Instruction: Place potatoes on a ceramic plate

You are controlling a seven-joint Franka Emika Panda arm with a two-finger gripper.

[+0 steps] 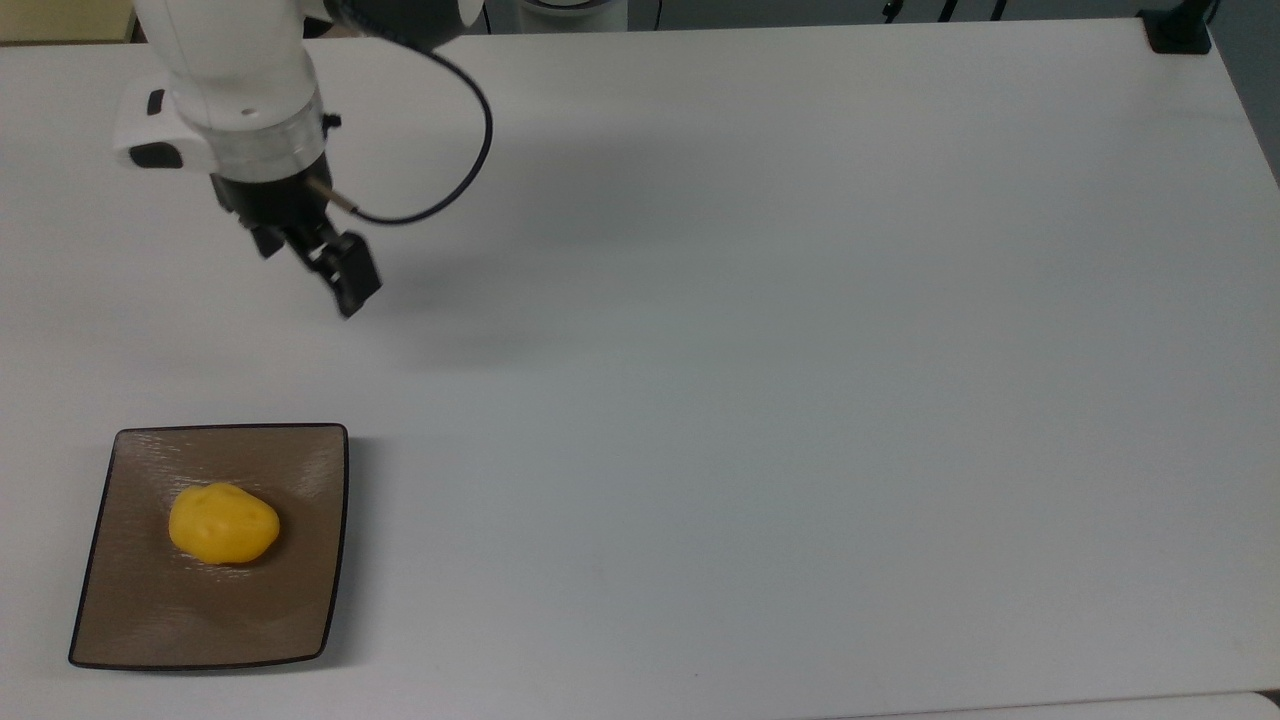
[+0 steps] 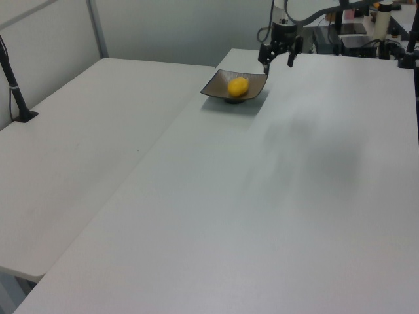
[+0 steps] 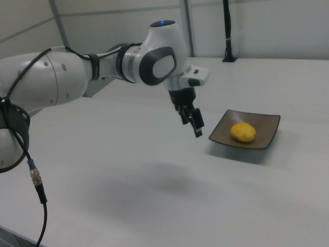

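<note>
The yellow potato (image 1: 223,523) lies on the square brown ceramic plate (image 1: 295,470), near its middle, at the top view's lower left. In the left view the potato (image 2: 238,86) and plate (image 2: 215,89) sit at the far end of the table; in the right view the potato (image 3: 243,132) rests on the plate (image 3: 267,123) at the right. My gripper (image 1: 325,280) hangs open and empty above bare table, well away from the plate toward the top view's upper edge. It is seen beside the plate in the left view (image 2: 278,64) and left of it in the right view (image 3: 193,127).
A black cable (image 1: 470,150) loops from the wrist. A black clamp (image 1: 1180,30) sits at the top view's far right corner. A second white table (image 2: 78,150) adjoins in the left view, with a black post (image 2: 14,85) on it.
</note>
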